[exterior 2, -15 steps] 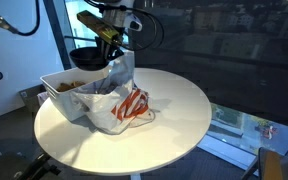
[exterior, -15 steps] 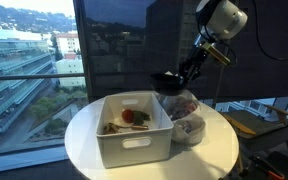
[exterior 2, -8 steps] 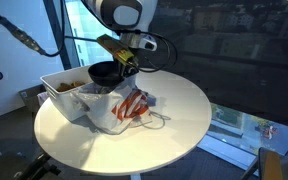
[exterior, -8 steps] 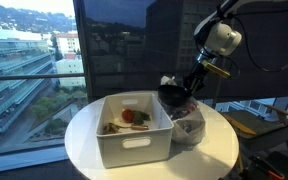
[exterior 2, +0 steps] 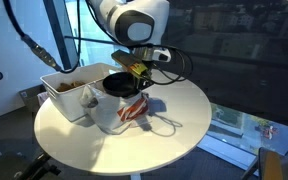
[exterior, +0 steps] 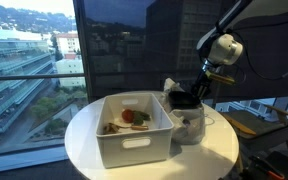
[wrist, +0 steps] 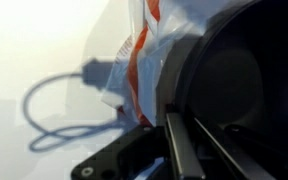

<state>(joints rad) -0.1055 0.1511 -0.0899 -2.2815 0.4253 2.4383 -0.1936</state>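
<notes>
The claw [exterior 2: 134, 72] is clamped on the rim of a black bowl [exterior 2: 118, 84], which hangs just below it over a white-and-orange plastic bag [exterior 2: 132, 108]. Such a one-sided pinch could let the bowl tilt or slip. The limp bag beneath may collapse or slide across the counter [exterior 2: 184, 115].

The arm [exterior: 227, 18] comes down from above and bends at the wrist [exterior: 221, 48], which tilts down and sideways. The pincer [exterior: 196, 90] hangs low over the table [exterior: 216, 152] near its far edge. Its fingers [wrist: 174, 148] are almost closed, pinching the rim of a black bowl [exterior 2: 118, 82].
</notes>
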